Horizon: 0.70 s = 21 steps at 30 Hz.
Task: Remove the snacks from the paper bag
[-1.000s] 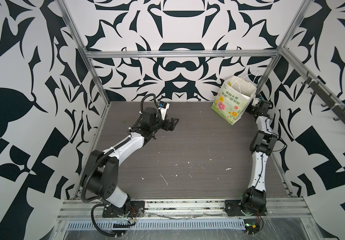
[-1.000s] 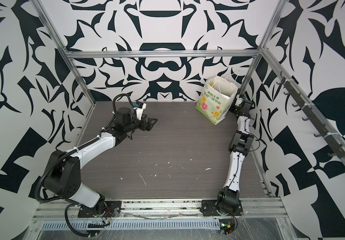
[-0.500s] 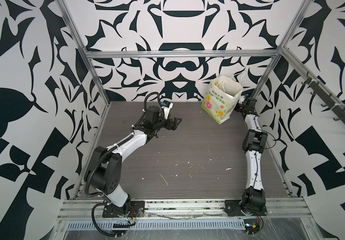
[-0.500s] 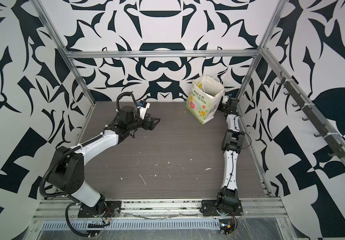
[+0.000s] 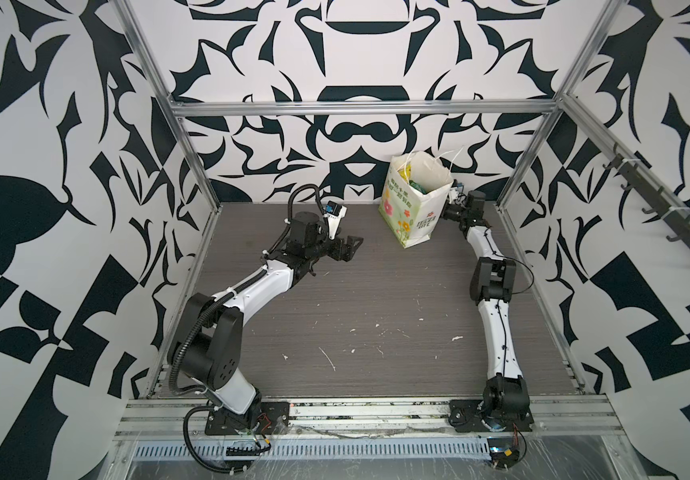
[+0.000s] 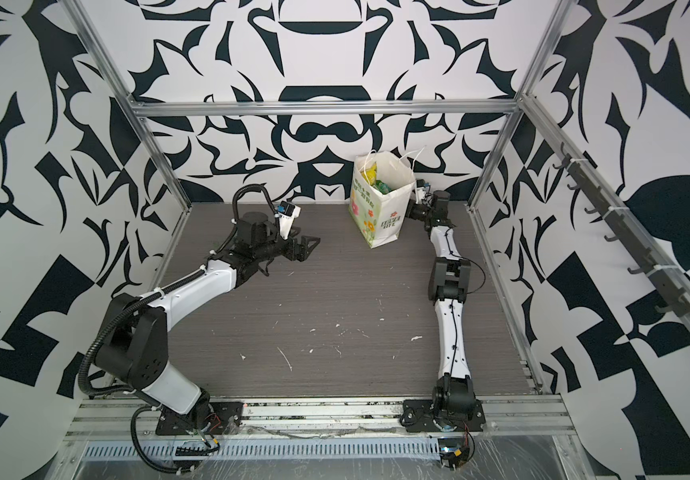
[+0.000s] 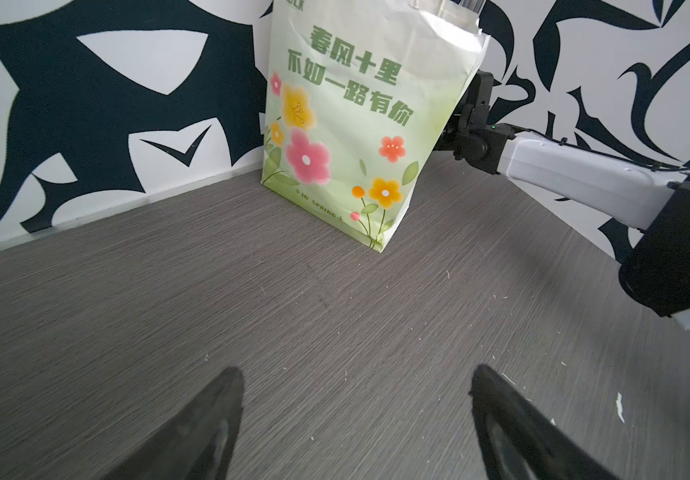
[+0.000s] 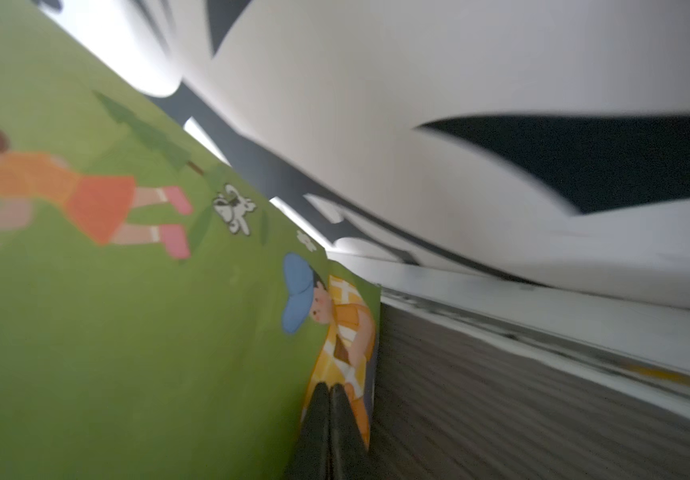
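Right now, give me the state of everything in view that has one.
bag, standing on the table, mouth open.
snacks, inside the bag, none out.
left gripper, open, empty, facing the bag.
right gripper, shut, tips at the bag's cartoon-printed face.

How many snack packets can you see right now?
2, both inside the open paper bag: a yellow packet near the rear, a green packet beside it. More may be hidden beneath.
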Motion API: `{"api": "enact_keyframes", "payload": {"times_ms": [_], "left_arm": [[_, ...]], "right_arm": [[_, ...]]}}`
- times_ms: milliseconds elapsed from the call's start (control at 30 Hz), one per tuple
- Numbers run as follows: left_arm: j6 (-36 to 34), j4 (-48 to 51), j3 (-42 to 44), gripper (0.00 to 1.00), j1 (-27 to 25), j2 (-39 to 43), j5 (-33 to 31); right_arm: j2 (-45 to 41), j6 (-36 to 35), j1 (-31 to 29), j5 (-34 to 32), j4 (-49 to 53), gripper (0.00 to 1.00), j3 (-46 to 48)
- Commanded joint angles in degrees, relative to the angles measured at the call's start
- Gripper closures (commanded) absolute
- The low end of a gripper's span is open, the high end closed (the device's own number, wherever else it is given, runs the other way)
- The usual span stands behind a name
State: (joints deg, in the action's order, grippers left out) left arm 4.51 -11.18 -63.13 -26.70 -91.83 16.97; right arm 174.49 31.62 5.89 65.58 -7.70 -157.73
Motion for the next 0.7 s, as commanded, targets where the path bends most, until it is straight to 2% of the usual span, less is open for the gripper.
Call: {"api": "enact_keyframes", "payload": {"times_ms": [0, 233, 333, 467, 567, 667], "left_arm": [[-1.3, -0.3, 1.3, 0.12, -0.2, 2.7, 0.9], [-3.3, 1.2, 2.3, 0.12, -0.2, 5.1, 0.5], [-4.3, 0.5, 4.6, 0.13, -0.2, 8.1, -3.0], [-6.3, -3.0, 11.2, 0.13, 0.7, 16.5, -8.0], [-6.0, -4.9, 16.4, 0.13, 3.4, 24.5, -11.5], [-3.6, -6.1, 20.7, 0.13, 8.7, 29.3, -11.7]], "right_arm": [[-2.4, 2.4, -2.5, 8.2, -6.1, 0.86, -0.2], [-4.7, 6.3, -6.9, 13.7, -11.4, 0.81, 2.4], [-6.2, 6.2, -9.3, 15.7, -11.6, 0.80, 3.9], [-7.6, 7.8, -12.5, 18.1, -13.7, 0.78, 5.5], [-7.5, 11.9, -15.2, 20.2, -17.8, 0.77, 3.5], [-7.5, 12.9, -17.5, 20.6, -16.9, 0.75, -0.2]]}}
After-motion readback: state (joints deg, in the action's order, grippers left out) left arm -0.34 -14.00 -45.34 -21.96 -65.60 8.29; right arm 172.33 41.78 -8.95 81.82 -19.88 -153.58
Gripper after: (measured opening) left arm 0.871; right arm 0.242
